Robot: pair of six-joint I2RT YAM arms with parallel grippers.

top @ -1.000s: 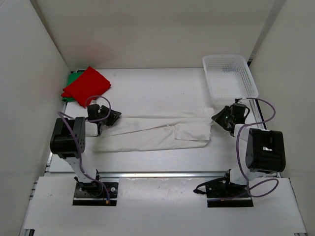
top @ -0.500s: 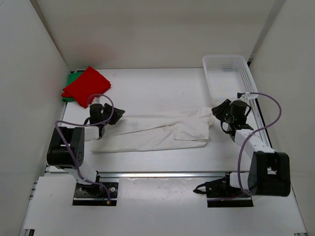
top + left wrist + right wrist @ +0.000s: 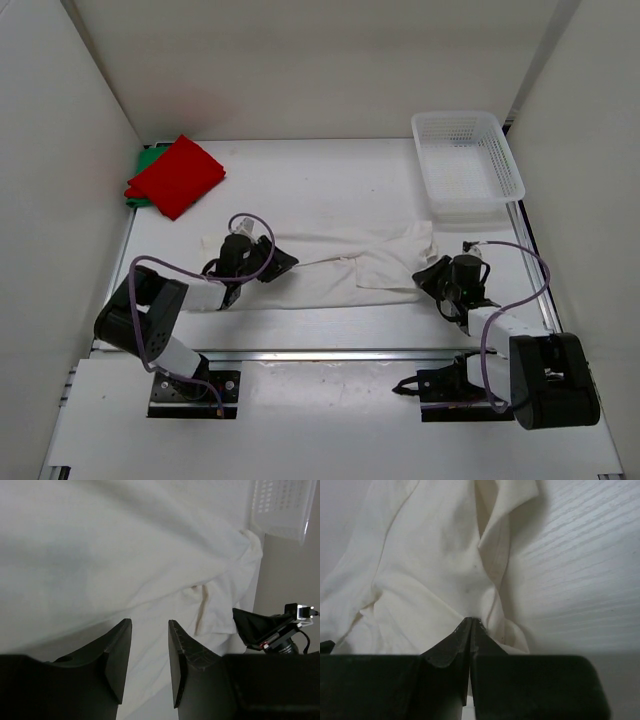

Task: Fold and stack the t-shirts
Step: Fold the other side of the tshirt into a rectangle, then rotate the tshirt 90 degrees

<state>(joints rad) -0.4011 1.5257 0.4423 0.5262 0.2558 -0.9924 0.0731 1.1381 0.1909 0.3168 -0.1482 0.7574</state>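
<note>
- Red cloth short-sleeved t-shirt (image 3: 178, 175): folded and laid on the green cloth t-shirt (image 3: 146, 160) at the far left corner of the white table (image 3: 330, 190). Only a green edge is seen beneath it. These two are judged done.
- White cloth short-sleeved t-shirt (image 3: 345, 272): spread as a long, rumpled band across the near middle of the table, between the two arms. It is not yet folded square or stacked, so this fold and the carry to the far-left pile are judged to remain.
- White plastic mesh basket (image 3: 467, 119): placed at the far right, apart from the white shirt.
- Left gripper (image 3: 148, 655): held low over the left part of the white shirt, jaws parted. No cloth is seen pinched between them.
- Right gripper (image 3: 470, 622): clenched, with its tips at the near right edge of the white shirt. The tips are shut over the edge, so the cloth is judged not yet gripped there.
- Change against the frame a second earlier:
  - The left gripper has been carried rightward from the shirt's left end, and the band still reaches as far on that side.
  - The right gripper has been brought nearer, away from the basket.
  - Pile and basket are unmoved.
</note>
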